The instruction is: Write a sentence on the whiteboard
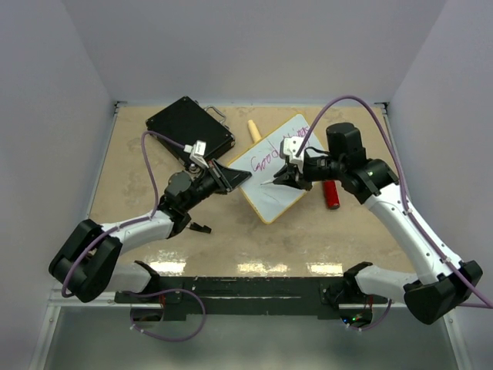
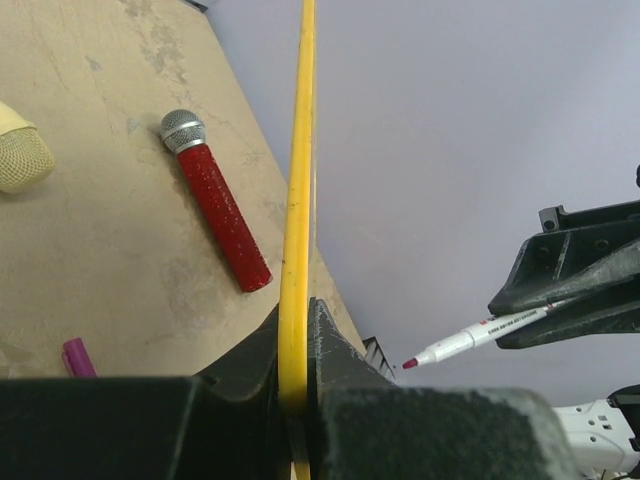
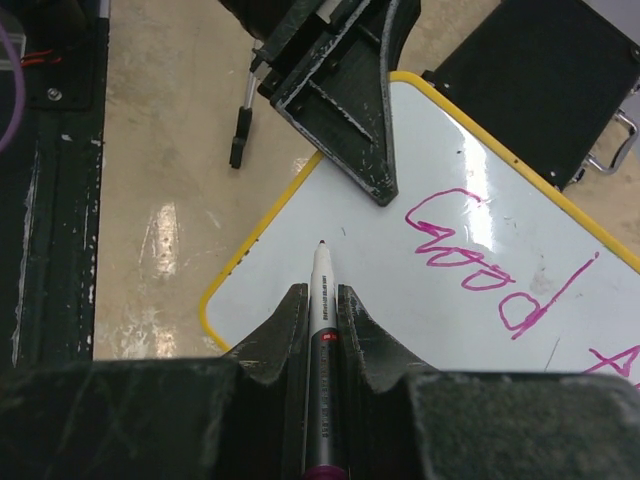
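Whiteboard [image 1: 266, 196] is held up above the counter [image 1: 347, 239] at an angle, between the two tools. We note a thin yellow frame around it.

Left tool [image 1: 243, 176]: jaws narrow, clamped on the yellow frame at the board's near-left edge. In the left wrist view the frame runs edge-on straight up from between the fingers of this tool [image 2: 295, 330].

Right tool [image 1: 286, 176]: jaws narrow, holding a marker [image 3: 322, 275] lengthwise between the fingers, tip pointing forward out of the tool [image 3: 322, 300]. The tip sits over blank white surface, just ahead of the right tool's fingers. It does not touch the board.

Sentence [image 3: 480, 260]: magenta handwriting. "Good" reads clearly, ahead and to the right of the marker tip. A second word starts at the right edge of the right wrist view; only its first strokes show. The same writing appears from above [image 1: 264, 159], just beyond both tools.

Other items:
- Black case [image 1: 189, 127], beyond the left tool, near the board's far-left corner.
- Red microphone [image 1: 331, 193] with a silver mesh head, on the counter just beside the right tool's wrist and close to the board's right edge.
- Pale yellow object [image 1: 254, 131] beyond the board's far edge; mesh head visible in the left wrist view.
- Small magenta piece [image 2: 78, 357] on the counter left of the left tool's fingers.
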